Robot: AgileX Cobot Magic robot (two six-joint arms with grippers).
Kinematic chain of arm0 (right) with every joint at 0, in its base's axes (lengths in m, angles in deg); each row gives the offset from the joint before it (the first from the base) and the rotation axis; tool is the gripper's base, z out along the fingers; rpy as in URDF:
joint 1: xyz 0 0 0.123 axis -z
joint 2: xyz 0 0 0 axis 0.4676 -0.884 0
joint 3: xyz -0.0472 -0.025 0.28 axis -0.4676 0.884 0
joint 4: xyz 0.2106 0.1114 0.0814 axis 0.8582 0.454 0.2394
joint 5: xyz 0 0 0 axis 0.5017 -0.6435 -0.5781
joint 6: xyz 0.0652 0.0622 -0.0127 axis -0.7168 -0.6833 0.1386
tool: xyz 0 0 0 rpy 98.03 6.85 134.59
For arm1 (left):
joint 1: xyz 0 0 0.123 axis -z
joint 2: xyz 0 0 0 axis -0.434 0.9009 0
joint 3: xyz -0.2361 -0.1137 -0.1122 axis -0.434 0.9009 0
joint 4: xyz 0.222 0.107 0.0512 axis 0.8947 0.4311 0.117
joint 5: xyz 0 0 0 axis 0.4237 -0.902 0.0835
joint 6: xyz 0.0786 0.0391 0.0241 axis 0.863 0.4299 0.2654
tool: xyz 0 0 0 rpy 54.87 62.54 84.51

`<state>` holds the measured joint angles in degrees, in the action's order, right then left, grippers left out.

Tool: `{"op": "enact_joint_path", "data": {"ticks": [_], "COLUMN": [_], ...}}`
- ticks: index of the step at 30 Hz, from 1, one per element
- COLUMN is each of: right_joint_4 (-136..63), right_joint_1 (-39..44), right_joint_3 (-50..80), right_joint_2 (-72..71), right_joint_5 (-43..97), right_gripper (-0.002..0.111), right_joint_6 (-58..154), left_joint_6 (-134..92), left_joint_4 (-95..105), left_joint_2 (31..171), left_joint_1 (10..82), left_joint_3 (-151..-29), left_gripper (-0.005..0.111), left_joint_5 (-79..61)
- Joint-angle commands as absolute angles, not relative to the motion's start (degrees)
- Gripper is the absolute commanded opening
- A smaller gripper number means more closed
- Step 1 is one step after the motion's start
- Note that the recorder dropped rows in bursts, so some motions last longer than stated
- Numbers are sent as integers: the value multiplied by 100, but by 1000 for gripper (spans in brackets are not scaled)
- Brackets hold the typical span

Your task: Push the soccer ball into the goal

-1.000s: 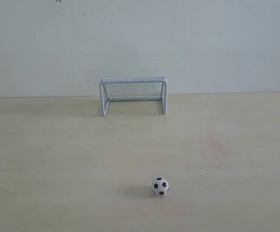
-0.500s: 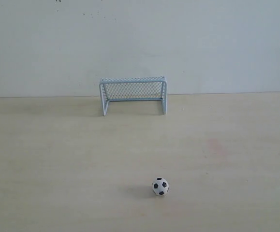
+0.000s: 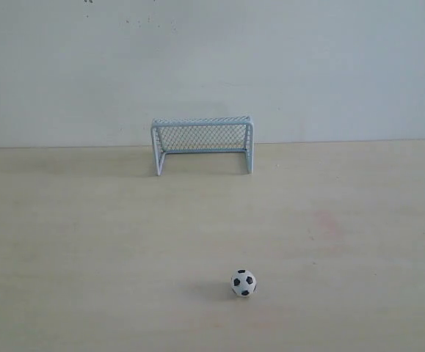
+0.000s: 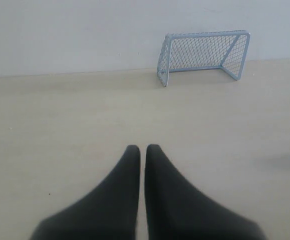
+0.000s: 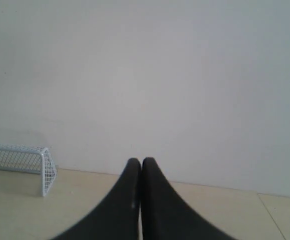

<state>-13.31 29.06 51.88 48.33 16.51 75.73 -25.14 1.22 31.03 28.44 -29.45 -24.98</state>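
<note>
Evidently the black left pincer (image 4: pixel 142 150) and black right pincer (image 5: pixel 140 162) are each pressed together. The tiny black-patched white soccer ball (image 3: pixel 244 283) rests on the pale wooden surface (image 3: pixel 87 235), well in front of the pale blue mesh-netted goal (image 3: pixel 202 144). It is probably light, hard and free-rolling, so it wants a square nudge on its near side rather than a grip.
</note>
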Motion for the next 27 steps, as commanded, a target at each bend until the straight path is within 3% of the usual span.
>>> {"op": "enact_joint_path", "data": {"ticks": [1, 14, 21, 27], "right_joint_4": [-1290, -1313, -1635, -1646], "right_joint_1": [2897, 2897, 2897, 2897], "right_joint_3": [5095, 5095, 5066, 4268], "right_joint_2": [4665, 4198, 2411, 495], "right_joint_5": [1848, 1824, 1040, -190], "right_gripper": [0, 0, 0, 0], "right_joint_6": [7617, 7514, 8058, 9025], "left_joint_6": [-2493, -2493, -2493, -2493], "left_joint_4": [81, 81, 81, 81], "left_joint_2": [3096, 3096, 3096, 3096], "left_joint_1": [2818, 2818, 2818, 2818], "left_joint_3": [-2924, -2924, -2924, -2924], "left_gripper": [4, 4, 4, 4], "left_joint_5": [-2493, -2493, -2493, -2493]}}
